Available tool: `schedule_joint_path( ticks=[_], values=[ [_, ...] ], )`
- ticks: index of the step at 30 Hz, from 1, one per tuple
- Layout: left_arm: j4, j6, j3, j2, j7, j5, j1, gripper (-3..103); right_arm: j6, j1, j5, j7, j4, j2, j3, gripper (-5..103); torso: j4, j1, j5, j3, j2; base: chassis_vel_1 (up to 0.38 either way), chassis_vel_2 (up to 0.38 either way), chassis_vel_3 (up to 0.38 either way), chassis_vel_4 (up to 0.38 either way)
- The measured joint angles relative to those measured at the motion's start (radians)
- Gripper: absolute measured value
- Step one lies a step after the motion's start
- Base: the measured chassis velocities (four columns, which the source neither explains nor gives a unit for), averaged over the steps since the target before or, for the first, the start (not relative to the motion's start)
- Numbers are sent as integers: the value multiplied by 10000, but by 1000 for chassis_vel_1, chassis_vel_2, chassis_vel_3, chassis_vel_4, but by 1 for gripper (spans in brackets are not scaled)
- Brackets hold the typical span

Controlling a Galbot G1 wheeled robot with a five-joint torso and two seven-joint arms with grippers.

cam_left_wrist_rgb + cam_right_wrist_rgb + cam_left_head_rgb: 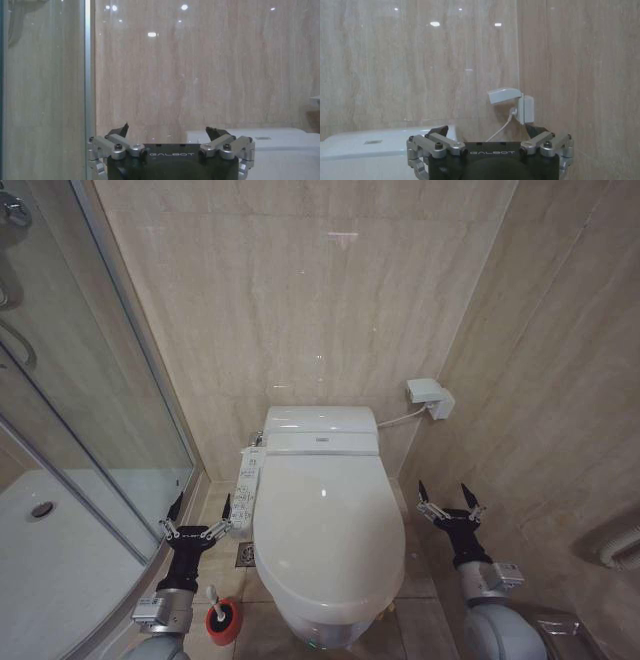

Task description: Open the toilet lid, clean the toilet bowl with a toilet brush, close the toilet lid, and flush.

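beige tiled floor point(420, 620) — the toilet bowl point(325, 625) stands on it, the toilet brush point(220, 612) in its red holder alongside.

A glass shower door point(90, 400) stands left; a white wall socket point(430, 397) right.

premises: a small tiled bathroom. evidence: beige marble-look wall tiles point(330, 300); a white bidet toilet, toilet lid point(328, 530) down; a glass shower enclosure point(70, 380) with white shower tray point(50, 560); a red-cupped toilet brush point(222, 616) beside the left gripper point(200, 508).
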Motion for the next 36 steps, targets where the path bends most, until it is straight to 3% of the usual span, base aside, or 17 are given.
schedule_joint_path(
  ticks=[13, 16, 23, 30, 36],
  values=[
    [0, 40, 11, -4, -6, 0, -12, 100, 0, 1, 6, 0, -1, 0, 0, 100, 0, 0, 0, 0, 0, 0, 0, 0, 0],
    [-30, 520, 154, -75, -131, 2, -145, 100, 0, 1, 8, 0, -1, 0, 0, 100, 1, 0, 0, 0, 0, 0, 0, 0, 0],
    [-356, 2595, 745, -419, -748, 273, -670, 100, 0, 1, 10, 1, -2, 0, -1, 100, -5, 2, -5, 1, -1, 0, 0, 0, 0],
    [-1137, 2350, 450, -130, -943, 1046, -258, 100, 0, 3, 11, 1, -1, 0, -1, 100, 2, 0, 0, 0, 0, 0, 0, 0, 0],
    [-1451, 1425, -11, 169, -1094, 1005, 27, 100, 0, 2, 11, 1, -2, 0, -1, 100, 1, 1, 0, 0, 0, 0, 0, 0, 0]
  ],
)
